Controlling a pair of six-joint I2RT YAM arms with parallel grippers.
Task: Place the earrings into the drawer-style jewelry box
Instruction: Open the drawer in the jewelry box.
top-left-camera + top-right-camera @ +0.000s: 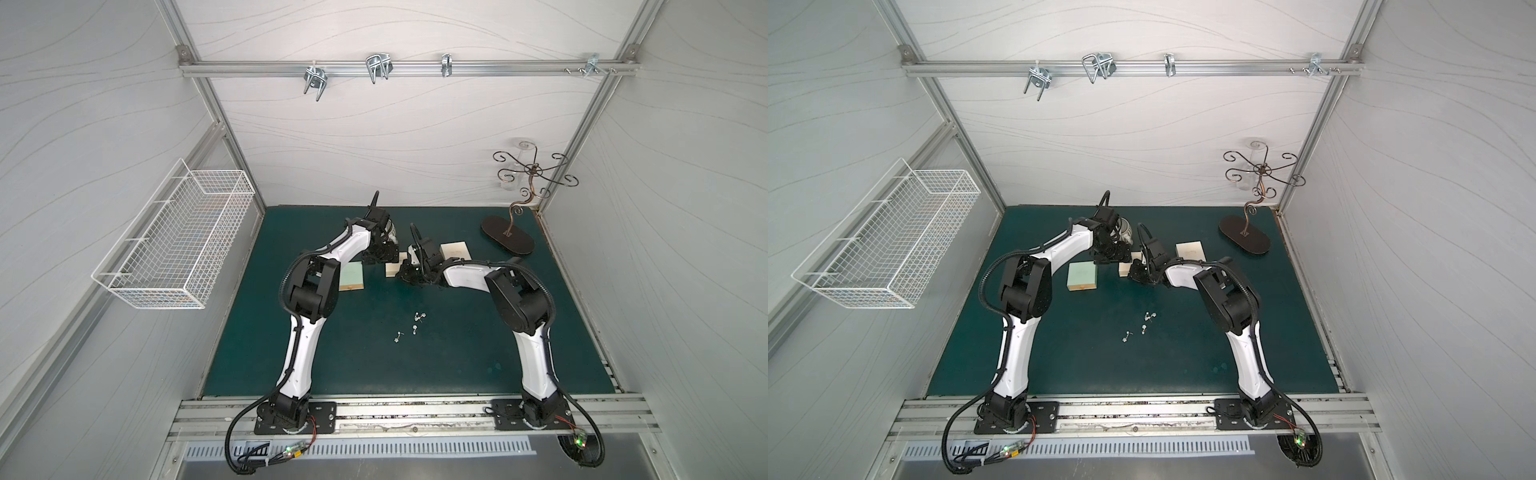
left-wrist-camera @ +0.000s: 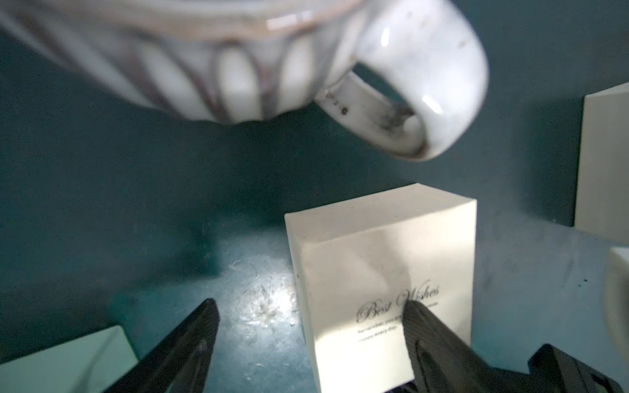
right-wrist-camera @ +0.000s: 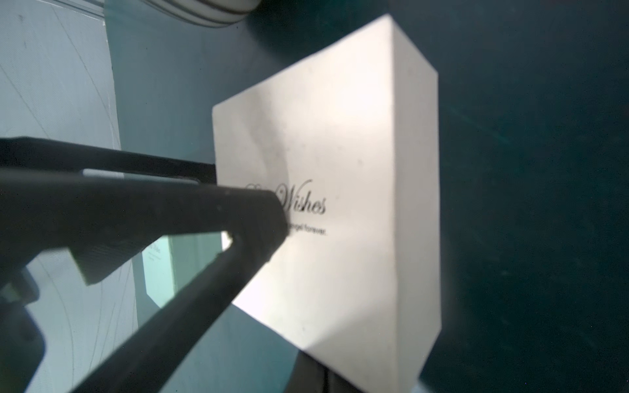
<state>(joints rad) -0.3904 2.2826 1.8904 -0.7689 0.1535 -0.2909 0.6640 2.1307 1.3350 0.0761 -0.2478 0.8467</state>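
Several tiny silvery earrings (image 1: 419,319) (image 1: 1149,316) lie loose on the green mat between the two arms, nearer the front than both grippers. The drawer-style jewelry box (image 1: 392,270) (image 1: 1125,268) (image 2: 374,255) (image 3: 340,153) is a small white box printed "Best Wishes". My left gripper (image 2: 309,304) (image 1: 376,262) is open and straddles one edge of it, with one finger resting over the lid and the other over the mat. My right gripper (image 3: 325,376) (image 1: 404,276) has its jaws apart at the box's other end, and the box edge hides one of the tips.
A pale green box (image 1: 352,277) sits left of the jewelry box and a larger white box (image 1: 455,250) sits right of it. Just behind them stands a white patterned mug (image 2: 238,68). At the back right is a dark metal jewelry stand (image 1: 509,239). A wire basket (image 1: 174,249) hangs on the left wall.
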